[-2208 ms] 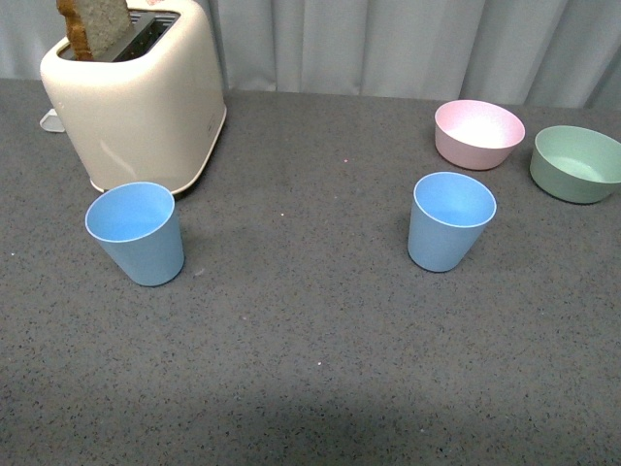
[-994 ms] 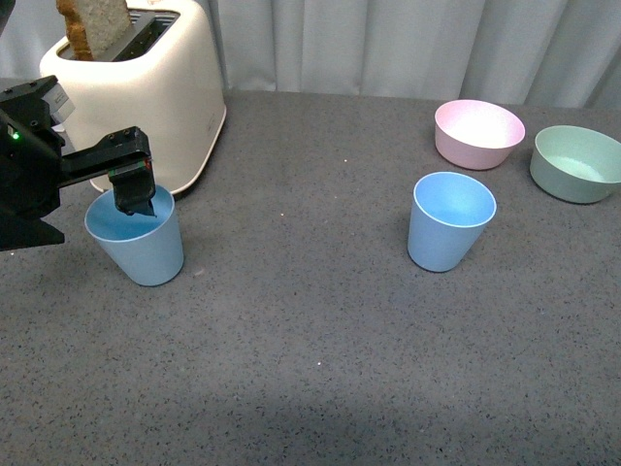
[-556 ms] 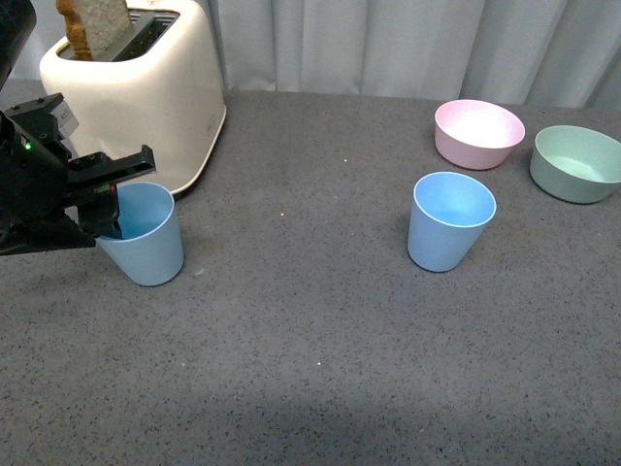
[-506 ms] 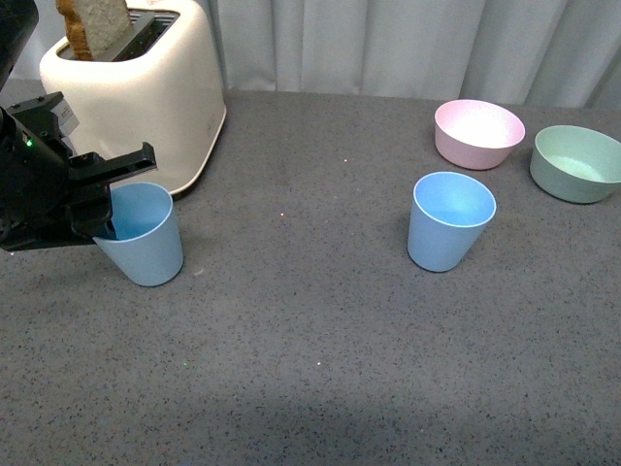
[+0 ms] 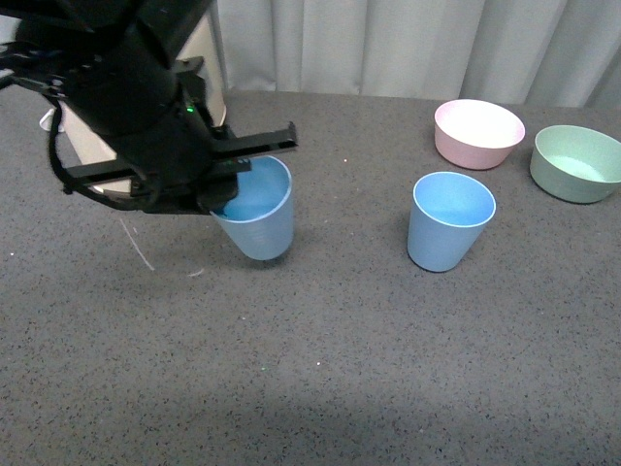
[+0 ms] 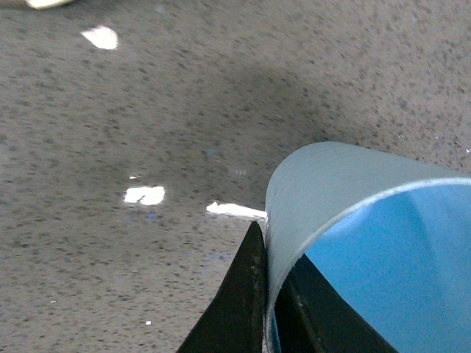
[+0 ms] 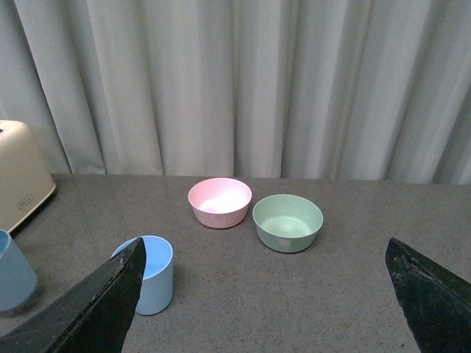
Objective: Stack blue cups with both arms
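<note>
Toward the centre of the table (image 5: 340, 349), one blue cup (image 5: 260, 216) has been carried from beside the toaster (image 7: 18, 184), its rim pinched by the closed left fingers (image 6: 239, 309). The second blue cup (image 5: 449, 221) stands unmoved near the pink bowl (image 5: 478, 133) and green bowl (image 5: 575, 162). The right fingers (image 7: 96, 309) are spread wide, gripping nothing. The toaster's small mark cannot be read.

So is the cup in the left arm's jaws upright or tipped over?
Upright: the held blue cup has its open mouth facing up and its narrow base down, with the left gripper pinching its rim.
</note>
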